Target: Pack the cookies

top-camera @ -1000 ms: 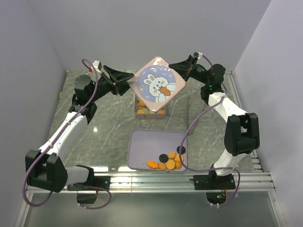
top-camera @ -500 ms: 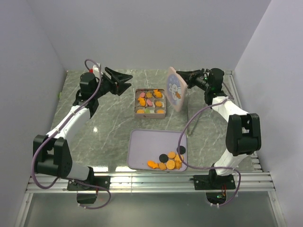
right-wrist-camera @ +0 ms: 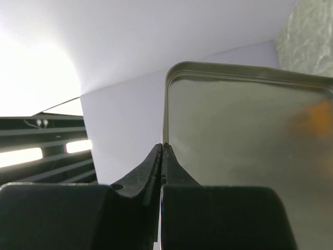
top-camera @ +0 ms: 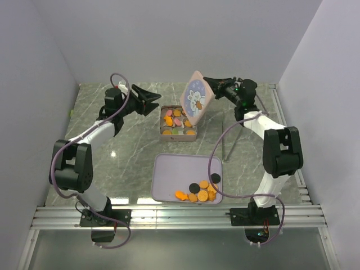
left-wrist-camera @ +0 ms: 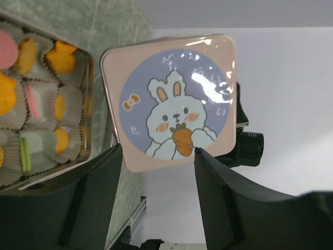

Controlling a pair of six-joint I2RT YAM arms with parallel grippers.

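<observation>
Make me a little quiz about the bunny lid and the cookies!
1. Which pincer pinches the bunny lid? A. the left one B. the right one C. both
2. True or false: the lid lies flat on the square tin.
3. Fill in: the loose cookies lie in a near corner of the lilac ____.

Key:
1. B. The right pincer is shut on the lid's rim. The left pincer is open and apart from it.
2. False. The lid is held tilted up, and the tin is open.
3. tray
</observation>
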